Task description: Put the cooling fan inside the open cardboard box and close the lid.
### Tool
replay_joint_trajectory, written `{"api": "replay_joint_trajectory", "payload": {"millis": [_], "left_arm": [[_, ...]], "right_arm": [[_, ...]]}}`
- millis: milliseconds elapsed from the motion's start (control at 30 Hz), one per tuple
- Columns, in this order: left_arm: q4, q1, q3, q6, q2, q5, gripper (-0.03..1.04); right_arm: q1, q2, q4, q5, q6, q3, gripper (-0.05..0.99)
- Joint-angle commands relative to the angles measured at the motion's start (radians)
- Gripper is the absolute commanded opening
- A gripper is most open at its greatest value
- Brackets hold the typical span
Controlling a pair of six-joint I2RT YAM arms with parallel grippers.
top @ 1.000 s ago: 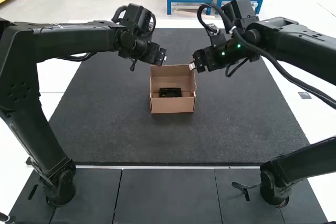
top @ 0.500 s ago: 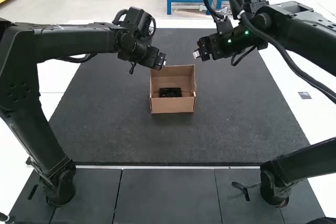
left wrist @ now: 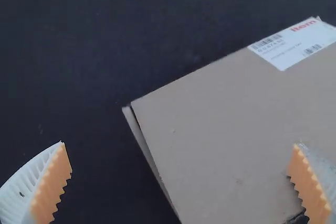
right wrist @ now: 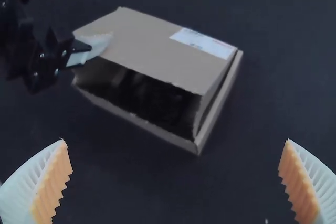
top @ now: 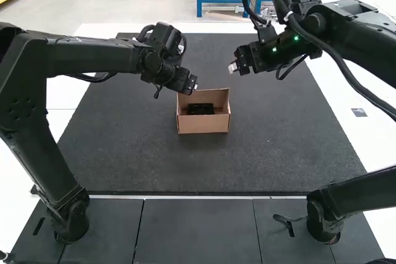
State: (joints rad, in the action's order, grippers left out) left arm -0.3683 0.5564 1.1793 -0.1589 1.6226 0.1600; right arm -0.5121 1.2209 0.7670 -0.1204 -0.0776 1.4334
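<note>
A cardboard box [top: 203, 119] sits on a black mat [top: 124, 146] near the middle of the counter [top: 59, 100], a bit closer to the back edge. The cooling fan [top: 202, 109] is inside the box. It looks like a dark shape at the bottom.

The lid [top: 204, 96] is joined to the back of the box. It leans forward over the opening and is only partly shut. In the right wrist view there is a gap under the lid [right wrist: 152, 45], and the dark fan [right wrist: 152, 95] shows through it. A white label [right wrist: 202, 43] is stuck on top of the lid.

The left tool [top: 190, 83] is at the back left corner of the box. Its fingers are apart and hold nothing. One white finger [right wrist: 89, 45] touches the top of the lid near that corner.

The right tool [top: 234, 66] hangs in the air above the mat, behind the box and toward the right edge. It touches nothing. Its fingers [right wrist: 50, 182] are wide apart and empty.
</note>
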Motion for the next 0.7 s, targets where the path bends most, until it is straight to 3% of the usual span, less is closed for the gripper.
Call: {"api": "replay_joint_trajectory", "payload": {"millis": [0,267,500,667], "left_arm": [[0.000,0.004,-0.027,-0.018,0.002,-0.010,0.97],[0.022,0.005,-0.104,-0.034,-0.001,-0.028,0.97],[0.134,0.005,-0.150,-0.031,0.005,-0.028,0.97],[0.160,0.004,-0.150,-0.031,0.042,-0.030,0.97]], "right_arm": [[0.011,-0.029,0.008,-0.024,0.013,0.025,0.90],[0.011,-0.029,0.014,-0.024,0.019,0.032,0.90],[0.009,-0.041,0.022,-0.024,0.036,0.028,0.90],[0.011,-0.054,0.029,-0.022,0.041,0.027,0.90]]}}
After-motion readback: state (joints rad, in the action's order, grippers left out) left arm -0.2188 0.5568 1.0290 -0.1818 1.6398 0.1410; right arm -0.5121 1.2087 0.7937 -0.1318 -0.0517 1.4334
